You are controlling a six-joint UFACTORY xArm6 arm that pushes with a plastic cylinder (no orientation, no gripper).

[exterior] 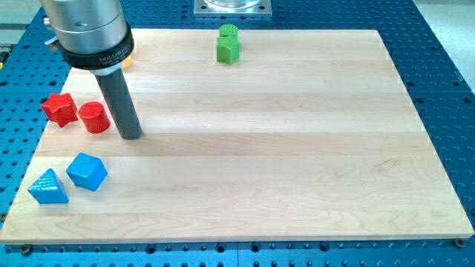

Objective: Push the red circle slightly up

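Note:
The red circle is a short red cylinder at the view's left side of the wooden board. My tip rests on the board just to the right of the red circle and slightly lower in the view, with a small gap between them. A red star-shaped block sits right beside the circle on its left, close or touching.
A blue cube-like block and a blue triangle lie at the lower left. A green block stands near the top edge. A yellow block shows partly behind the arm's housing at the top left.

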